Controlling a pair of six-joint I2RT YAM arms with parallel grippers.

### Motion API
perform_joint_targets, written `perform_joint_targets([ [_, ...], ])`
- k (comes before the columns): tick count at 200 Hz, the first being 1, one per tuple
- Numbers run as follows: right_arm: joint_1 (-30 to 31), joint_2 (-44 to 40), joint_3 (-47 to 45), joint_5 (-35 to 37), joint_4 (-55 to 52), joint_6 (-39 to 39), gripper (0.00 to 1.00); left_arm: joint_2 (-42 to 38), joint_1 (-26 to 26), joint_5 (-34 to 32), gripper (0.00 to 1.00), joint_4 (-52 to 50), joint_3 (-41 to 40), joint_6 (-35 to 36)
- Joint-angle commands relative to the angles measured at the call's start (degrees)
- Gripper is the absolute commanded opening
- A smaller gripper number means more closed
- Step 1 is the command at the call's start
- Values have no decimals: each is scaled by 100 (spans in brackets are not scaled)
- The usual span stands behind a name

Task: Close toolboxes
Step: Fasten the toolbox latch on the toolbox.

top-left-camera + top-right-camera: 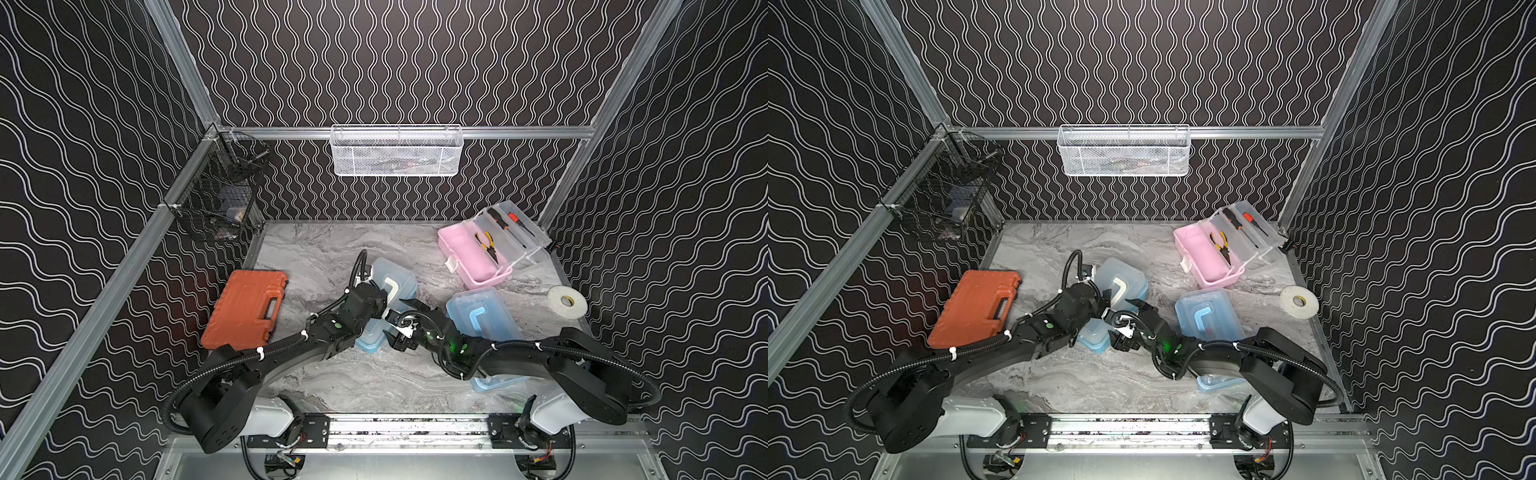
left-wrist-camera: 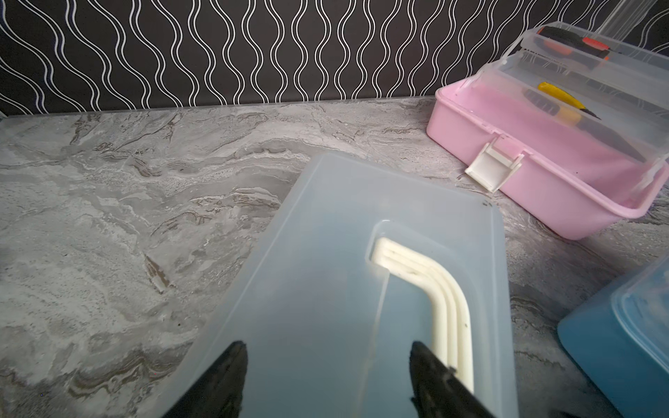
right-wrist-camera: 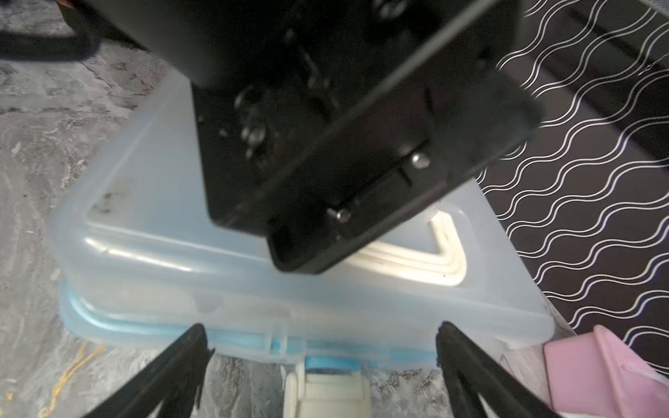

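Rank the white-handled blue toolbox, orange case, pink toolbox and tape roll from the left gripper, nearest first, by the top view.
1. The white-handled blue toolbox, directly under the left gripper.
2. The orange case, to its left, and the pink toolbox, back right: too close to call.
3. The tape roll, far right.

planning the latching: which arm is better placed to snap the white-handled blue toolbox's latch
Likely right: the right gripper is open, the white latch between its fingers; the left gripper is over the lid.
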Motion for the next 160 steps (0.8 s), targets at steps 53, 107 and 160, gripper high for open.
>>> perform_joint_targets([
  [53, -312, -536, 91, -619, 165, 776, 99, 51, 7, 416, 75, -1097, -64, -127],
  [107, -546, -1454, 799, -52, -2321, 2434, 99, 86, 9, 400, 75, -1156, 29, -35],
  [160, -725, -1986, 687, -135, -4028, 3847, 98, 113, 5, 315, 75, -1282, 299, 136],
])
